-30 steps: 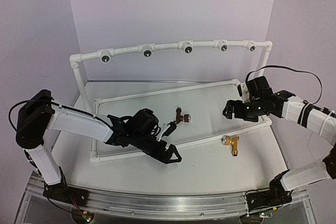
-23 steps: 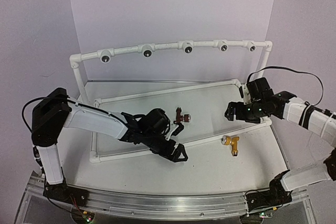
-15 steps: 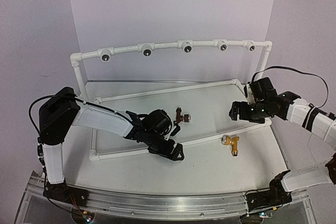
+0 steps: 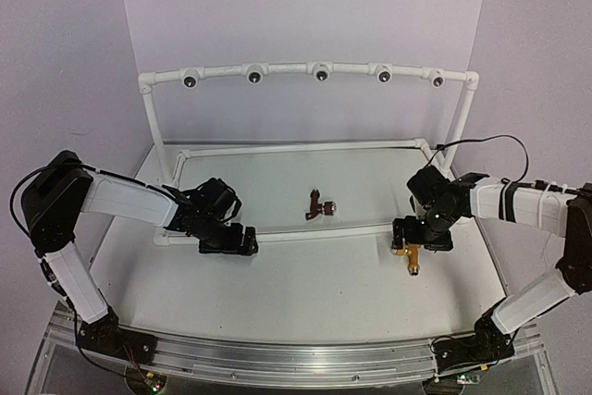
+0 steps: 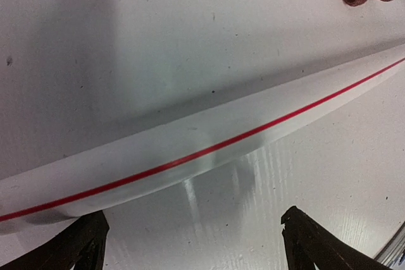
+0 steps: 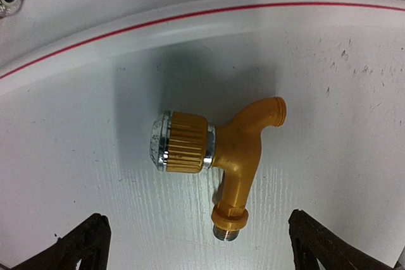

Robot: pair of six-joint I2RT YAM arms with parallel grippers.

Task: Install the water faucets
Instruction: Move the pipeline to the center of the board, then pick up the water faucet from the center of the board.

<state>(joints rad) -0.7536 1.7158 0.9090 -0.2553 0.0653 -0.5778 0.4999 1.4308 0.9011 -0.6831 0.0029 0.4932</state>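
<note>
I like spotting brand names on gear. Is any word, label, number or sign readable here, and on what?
None can be read.
The white pipe carries only a plain red stripe, no lettering.
The yellow faucet shows no marking.
The reddish-brown faucet is too small to tell.

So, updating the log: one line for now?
left jaws open over pipe | right jaws open above yellow faucet | brown faucet untouched

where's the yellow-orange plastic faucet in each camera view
top external: yellow-orange plastic faucet lies right of centre, just on the near side of the white frame pipe
left wrist: not in it
right wrist: centre of the picture, silvery end to the left
shared landmark: that white frame pipe, crossing all three views
</note>
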